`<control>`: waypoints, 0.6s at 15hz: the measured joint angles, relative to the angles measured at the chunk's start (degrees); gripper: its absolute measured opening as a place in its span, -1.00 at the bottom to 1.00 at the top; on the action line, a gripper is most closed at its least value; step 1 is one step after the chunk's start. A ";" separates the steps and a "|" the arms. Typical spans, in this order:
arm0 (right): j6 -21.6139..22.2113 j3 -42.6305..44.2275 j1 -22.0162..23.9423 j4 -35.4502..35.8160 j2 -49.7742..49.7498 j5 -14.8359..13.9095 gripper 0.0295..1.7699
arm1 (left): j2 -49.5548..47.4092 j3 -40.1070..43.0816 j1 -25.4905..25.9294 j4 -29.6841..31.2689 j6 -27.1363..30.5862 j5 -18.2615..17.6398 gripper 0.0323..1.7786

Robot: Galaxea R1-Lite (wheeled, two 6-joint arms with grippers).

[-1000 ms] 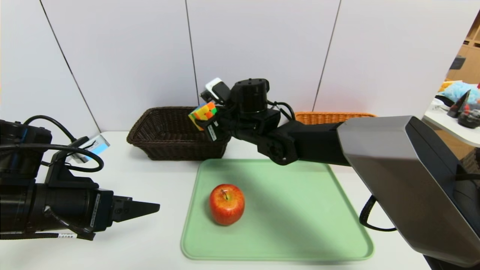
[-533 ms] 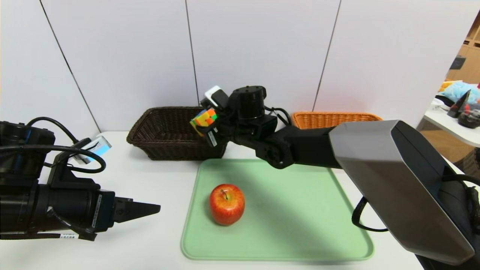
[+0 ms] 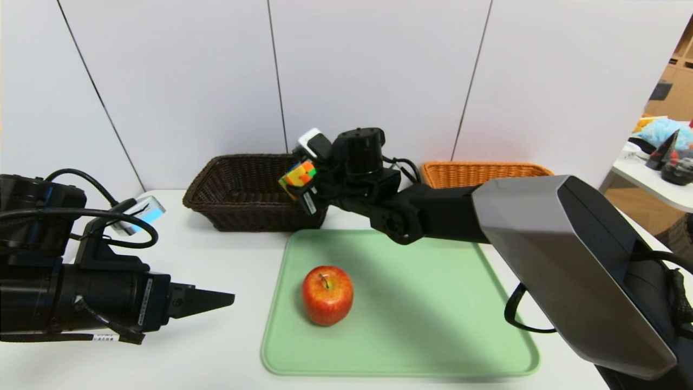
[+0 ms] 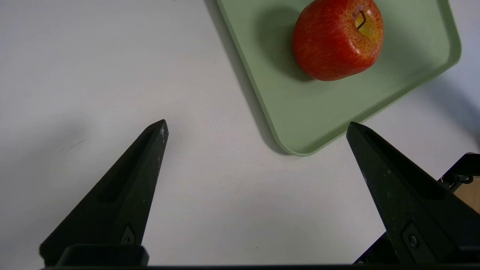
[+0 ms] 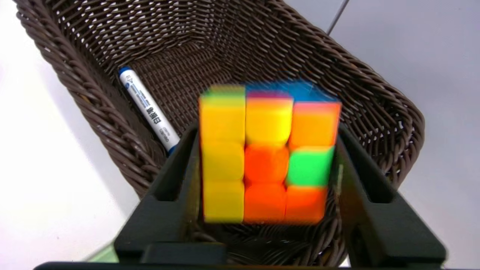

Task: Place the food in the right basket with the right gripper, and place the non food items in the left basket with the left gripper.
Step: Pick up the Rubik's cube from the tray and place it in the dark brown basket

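Cube above dark basket; apple on green tray

Right pincer, upper centre of the frame, surrounds the blurred cube; whether it grips or frees it, I cannot tell. It partly hides the marker inside the dark basket. The right arm masks part of the orange basket. Left pincer, lower left, stands wide open, its arm cut off by the frame. White surface, pale panelled wall; a cluttered side table at far right.
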State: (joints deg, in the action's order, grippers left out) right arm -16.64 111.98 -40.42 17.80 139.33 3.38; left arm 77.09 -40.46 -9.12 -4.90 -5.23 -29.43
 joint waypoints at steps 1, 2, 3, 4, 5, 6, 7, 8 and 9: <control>0.02 0.04 0.05 0.02 -0.02 0.00 0.28 | 0.00 -0.05 0.00 0.00 0.02 -0.01 0.90; 0.07 0.06 0.02 0.04 -0.05 -0.02 0.37 | 0.00 -0.05 -0.02 0.02 0.02 0.02 0.90; 0.07 0.06 0.00 0.02 -0.11 -0.02 0.43 | 0.00 -0.05 -0.02 0.02 0.02 -0.04 0.90; 0.05 0.06 0.00 0.09 -0.18 -0.07 0.49 | -0.02 -0.05 -0.02 0.02 0.02 -0.04 0.90; 0.07 0.06 0.00 0.11 -0.35 -0.07 0.55 | -0.09 -0.06 -0.02 0.00 0.02 -0.01 0.90; 0.11 0.06 0.02 0.06 -0.66 -0.13 0.59 | -0.20 -0.17 -0.02 0.02 -0.02 -0.01 0.90; 0.16 0.06 0.02 -0.11 -1.18 -0.21 0.63 | -0.37 -0.24 -0.02 0.55 -0.04 -0.01 0.90; 0.20 0.04 0.05 -0.38 -1.93 -0.38 0.66 | -0.69 -0.30 -0.02 1.21 -0.11 -0.06 0.90; 0.24 0.00 0.24 -1.05 -3.00 -0.96 0.70 | -1.13 -0.35 -0.02 1.32 -0.15 -0.11 0.90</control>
State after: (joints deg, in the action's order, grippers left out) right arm -16.40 111.98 -40.18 16.75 136.33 2.41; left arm 75.96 -40.81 -9.14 -3.58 -5.38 -29.54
